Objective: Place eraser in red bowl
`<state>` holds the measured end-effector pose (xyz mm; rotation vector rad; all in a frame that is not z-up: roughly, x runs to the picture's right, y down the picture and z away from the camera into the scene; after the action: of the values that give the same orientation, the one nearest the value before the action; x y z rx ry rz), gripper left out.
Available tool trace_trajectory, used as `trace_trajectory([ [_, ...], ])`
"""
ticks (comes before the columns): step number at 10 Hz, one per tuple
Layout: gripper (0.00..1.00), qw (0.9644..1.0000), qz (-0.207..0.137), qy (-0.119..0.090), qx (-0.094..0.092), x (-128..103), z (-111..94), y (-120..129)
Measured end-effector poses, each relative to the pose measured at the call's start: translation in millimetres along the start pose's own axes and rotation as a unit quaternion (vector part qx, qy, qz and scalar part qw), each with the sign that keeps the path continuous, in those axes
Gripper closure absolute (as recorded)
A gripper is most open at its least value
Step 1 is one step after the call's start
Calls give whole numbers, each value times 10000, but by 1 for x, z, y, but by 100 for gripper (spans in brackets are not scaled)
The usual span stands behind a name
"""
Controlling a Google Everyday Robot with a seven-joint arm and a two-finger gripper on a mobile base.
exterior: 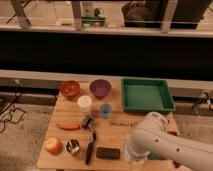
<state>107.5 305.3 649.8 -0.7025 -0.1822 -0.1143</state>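
The eraser point(108, 153) is a small flat dark block lying near the table's front edge. The red bowl point(70, 89) stands at the back left of the table, next to the purple bowl point(100, 88). My white arm point(157, 137) reaches in from the right over the front right of the table. The gripper point(131, 153) is at the arm's lower left end, just right of the eraser and low over the table. The arm hides whatever lies under it.
A green tray point(170, 106) sits at the back right. A white cup point(84, 103), a blue cup point(105, 110), a small can point(88, 122), an orange carrot-like item point(67, 126), a round fruit point(52, 146), a metal can point(73, 147) and a black-handled tool point(90, 147) fill the table's left half.
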Motion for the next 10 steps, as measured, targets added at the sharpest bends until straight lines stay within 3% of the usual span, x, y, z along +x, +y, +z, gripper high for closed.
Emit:
trace_trajectory([
  [8,20,10000,-65,-31,-58,-9,6,2],
  [10,20,10000,-50,-43,6,-15,10,-3],
])
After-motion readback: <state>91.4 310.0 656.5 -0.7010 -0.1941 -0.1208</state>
